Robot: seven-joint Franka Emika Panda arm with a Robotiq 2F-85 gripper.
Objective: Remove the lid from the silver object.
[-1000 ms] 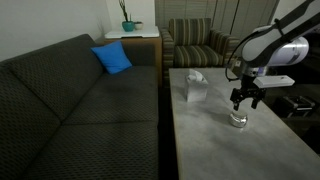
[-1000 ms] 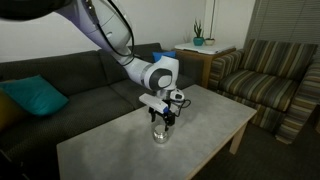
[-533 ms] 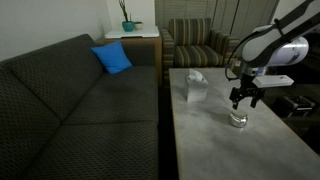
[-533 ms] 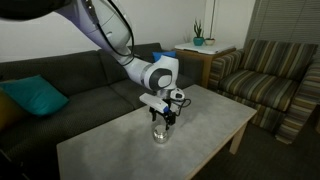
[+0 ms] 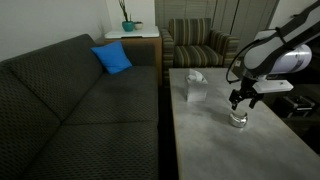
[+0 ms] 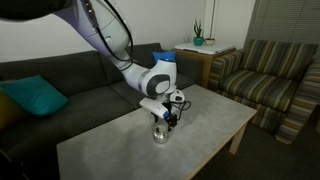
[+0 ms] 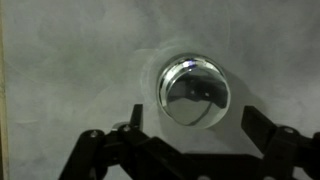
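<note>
The silver object (image 5: 238, 120) (image 6: 160, 133) is a small round shiny pot standing on the grey table in both exterior views. Its flat lid (image 7: 194, 92) sits on top and fills the middle of the wrist view, mirror bright. My gripper (image 5: 240, 101) (image 6: 166, 118) (image 7: 192, 122) hangs just above the pot, open, jaws wide and pointing down. In the wrist view the two dark fingers (image 7: 134, 117) stand either side of the lid's lower edge, not touching it. Nothing is held.
A pale tissue box (image 5: 194, 87) stands on the table (image 5: 215, 140) beyond the pot. A dark sofa (image 5: 70, 100) with a blue cushion (image 5: 112, 58) runs along one side. A striped armchair (image 6: 270, 75) and a side table with a plant (image 6: 198, 42) stand nearby.
The arm's upper part has swung slightly and the gripper has sunk a little nearer the pot. The pot and lid have not moved.
</note>
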